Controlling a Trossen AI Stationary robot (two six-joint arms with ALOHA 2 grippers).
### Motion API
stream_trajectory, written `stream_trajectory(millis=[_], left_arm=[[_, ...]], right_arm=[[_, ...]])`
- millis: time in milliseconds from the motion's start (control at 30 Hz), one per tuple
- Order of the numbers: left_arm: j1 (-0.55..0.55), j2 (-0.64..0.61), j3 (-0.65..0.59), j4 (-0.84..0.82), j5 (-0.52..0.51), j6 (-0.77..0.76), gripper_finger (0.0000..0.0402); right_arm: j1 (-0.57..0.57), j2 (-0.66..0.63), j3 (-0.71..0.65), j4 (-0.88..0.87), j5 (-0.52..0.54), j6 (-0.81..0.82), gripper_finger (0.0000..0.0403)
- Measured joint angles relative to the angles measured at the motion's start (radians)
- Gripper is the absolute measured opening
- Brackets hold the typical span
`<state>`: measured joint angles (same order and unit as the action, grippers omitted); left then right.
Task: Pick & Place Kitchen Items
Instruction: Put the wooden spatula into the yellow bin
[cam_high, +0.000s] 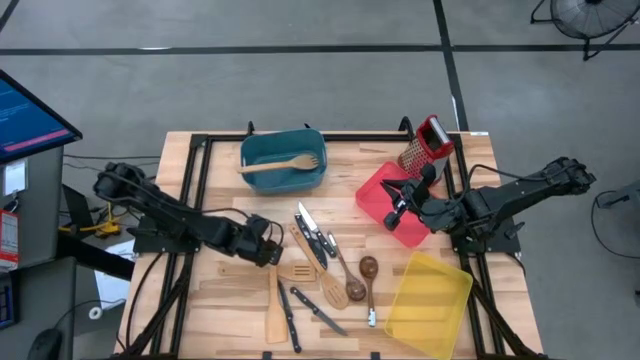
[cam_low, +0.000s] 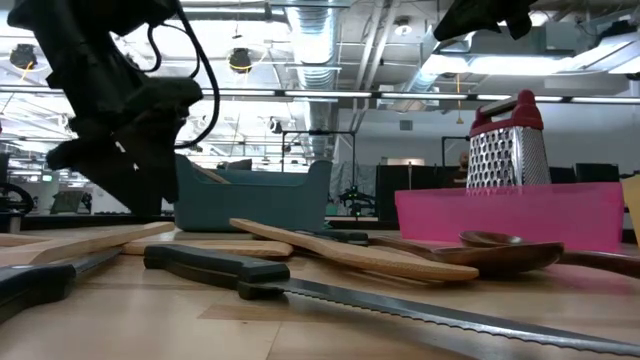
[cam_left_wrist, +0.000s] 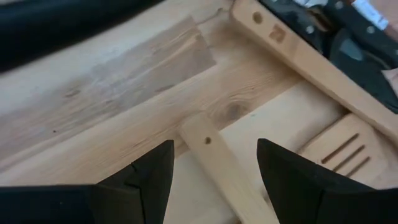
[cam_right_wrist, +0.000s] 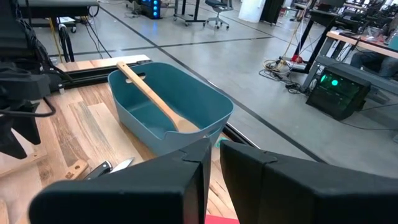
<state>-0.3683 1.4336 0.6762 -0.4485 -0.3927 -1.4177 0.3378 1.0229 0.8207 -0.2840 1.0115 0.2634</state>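
Left gripper (cam_left_wrist: 211, 171) hangs open astride a wooden spatula handle (cam_left_wrist: 221, 165) on the tabletop (cam_left_wrist: 112, 106) — right gripper (cam_high: 397, 212), closed and empty, hovers over the red bin (cam_high: 378, 190).

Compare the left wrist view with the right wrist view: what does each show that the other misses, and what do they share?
Only the left wrist view: a close view of the left gripper's open jaws astride a pale wooden handle, and a slotted turner beside it.

Only the right wrist view: the right gripper with jaws nearly shut and empty, the teal bin holding a wooden utensil, and the room's floor beyond the table.

Both: the wooden tabletop and the dark knife handles.
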Motion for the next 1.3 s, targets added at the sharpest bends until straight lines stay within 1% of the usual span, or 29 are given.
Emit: stream_trajectory(millis=[233,400,633,733,967,1100,1200,1300], left_arm=[[-0.014,0.048,0.000,0.011,0.000,-0.039,0.0214],[-0.014,0.095,0.000,0.053,0.001,-0.039,0.0214],[-0.014,0.136,0.003,0.053,-0.001,-0.037,0.0209],[-0.013,0.127,0.002,0.048,0.005,-0.037,0.0187],[-0.013,0.098,-0.001,0.053,0.017,-0.033,0.0107],[-0.013,0.098,-0.001,0.049,0.009,-0.030,0.0069],[-0.013,0.098,-0.001,0.052,0.008,-0.025,0.0053],[-0.013,0.098,-0.001,0.052,0.007,-0.023,0.0054]], right_arm=[[0.002,0.000,0.000,0.000,0.000,0.000,0.0047],[0.002,0.000,0.000,0.000,0.000,0.000,0.0047],[0.002,0.000,0.000,0.000,0.000,0.000,0.0047],[0.002,0.000,0.000,0.000,0.000,0.000,0.0047],[0.002,0.000,0.000,0.000,0.000,0.000,0.0047],[0.002,0.000,0.000,0.000,0.000,0.000,0.0047],[0.002,0.000,0.000,0.000,-0.001,0.000,0.0047],[0.002,0.000,0.000,0.000,-0.001,0.000,0.0047]])
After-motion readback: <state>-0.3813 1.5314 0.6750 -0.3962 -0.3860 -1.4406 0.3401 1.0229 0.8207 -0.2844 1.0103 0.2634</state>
